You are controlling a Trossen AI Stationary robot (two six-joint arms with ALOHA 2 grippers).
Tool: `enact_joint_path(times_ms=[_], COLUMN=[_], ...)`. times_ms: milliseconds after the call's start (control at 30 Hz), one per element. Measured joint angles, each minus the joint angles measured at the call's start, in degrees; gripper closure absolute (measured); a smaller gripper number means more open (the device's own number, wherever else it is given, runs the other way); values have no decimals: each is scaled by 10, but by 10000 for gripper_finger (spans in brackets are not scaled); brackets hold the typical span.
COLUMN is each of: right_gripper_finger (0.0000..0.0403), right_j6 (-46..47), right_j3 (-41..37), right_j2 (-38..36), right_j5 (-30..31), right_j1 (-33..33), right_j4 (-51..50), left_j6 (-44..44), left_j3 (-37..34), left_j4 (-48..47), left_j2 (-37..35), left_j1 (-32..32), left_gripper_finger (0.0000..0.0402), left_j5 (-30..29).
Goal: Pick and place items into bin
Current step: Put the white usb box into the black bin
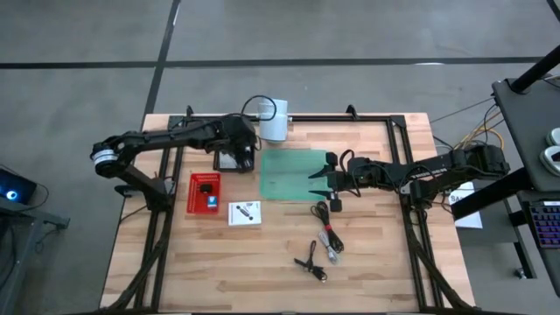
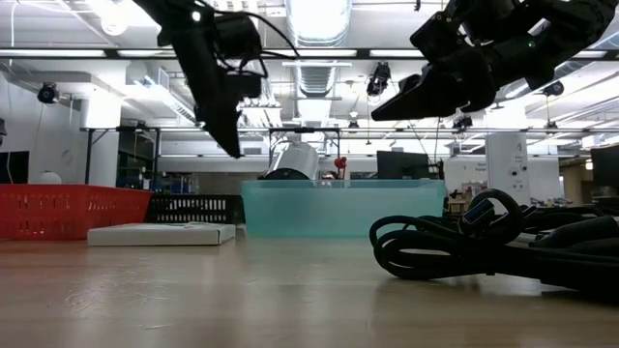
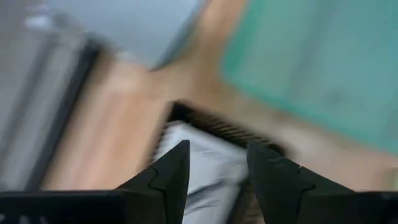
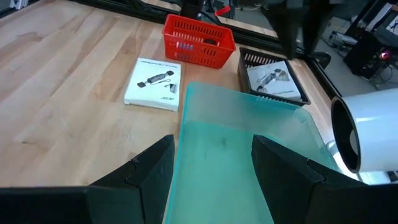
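- A pale butcher-block table (image 1: 262,262) with visible wood strips stands on a grey concrete floor; behind it the room shows ceiling lights and shelving.
- At the middle sits a shallow translucent green bin (image 1: 293,173), rectangular, and I see nothing in it.
- A red slotted plastic basket (image 1: 204,193) holds small dark and blue bits.
- A black tray (image 4: 272,77) carries one white printed box (image 4: 272,79); the other box (image 1: 245,213) lies flat on the wood beside the red basket.
- Thin black cables (image 1: 325,238) lie coiled near the front.
- The left gripper (image 3: 214,171) hovers over the black tray, fingers apart, empty.
- The right gripper (image 1: 322,179) hangs at the bin's edge, fingers spread, empty.
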Motion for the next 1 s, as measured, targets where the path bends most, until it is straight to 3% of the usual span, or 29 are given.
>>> enact_joint_path(times_ms=[133, 200, 333, 567, 1000], right_gripper_finger=[202, 202, 202, 202, 202], right_j6=[-12, -12, -15, -23, -22], right_j3=[0, 0, 0, 2, 3], right_j2=[0, 0, 0, 0, 0], right_j5=[0, 0, 0, 0, 0], right_j1=[0, 0, 0, 0, 0], right_j4=[0, 0, 1, 2, 1], left_j6=[-51, -83, -99, -100, -113], left_j3=[3, -2, -17, -25, -32], left_j4=[2, 3, 2, 7, 2], left_j2=[0, 0, 7, 48, 138], left_j1=[-39, -67, -130, -208, -220], left_gripper_finger=[259, 259, 259, 259, 259], left_j5=[95, 104, 98, 32, 16])
